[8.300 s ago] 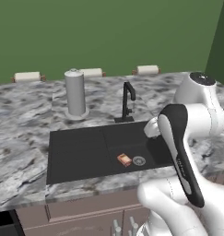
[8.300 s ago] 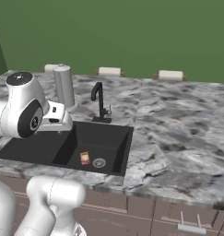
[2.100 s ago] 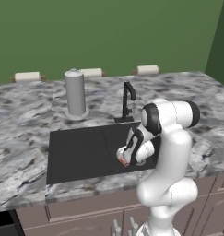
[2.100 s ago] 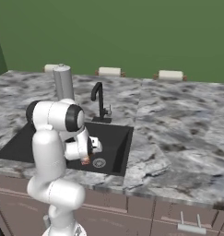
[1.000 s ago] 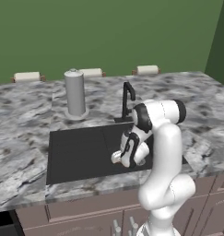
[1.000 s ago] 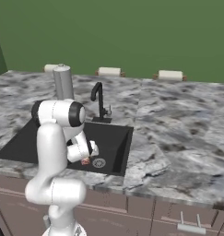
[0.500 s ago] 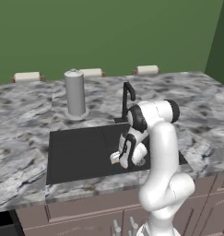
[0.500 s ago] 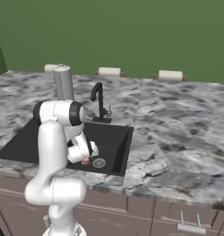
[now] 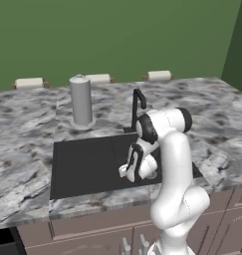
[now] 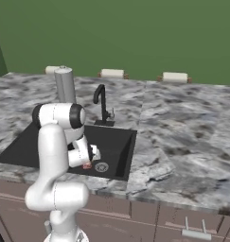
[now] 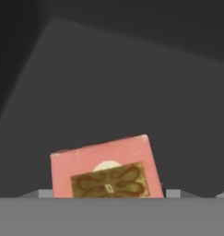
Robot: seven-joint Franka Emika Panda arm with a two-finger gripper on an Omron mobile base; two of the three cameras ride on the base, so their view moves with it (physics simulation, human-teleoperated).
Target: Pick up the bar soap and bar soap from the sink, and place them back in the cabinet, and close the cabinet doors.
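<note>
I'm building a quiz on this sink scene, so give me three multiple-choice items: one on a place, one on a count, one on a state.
1. Where is the gripper?
A. Above the white rolls
B. Low in the sink
C. On the grey canister

2. How many white rolls lie along the wall?
A. One
B. Three
C. Five

3. How does the bar soap lie in the hand view?
A. Tilted
B. Squared up
C. Upside down

Answers: 1 B, hand sits low over the basin floor; 2 B, three along the back; 3 A, top edge slants.

A kitchen: sink (image 9: 87, 164) with faucet (image 9: 138, 107) in marbled counter (image 9: 23, 144).
</note>
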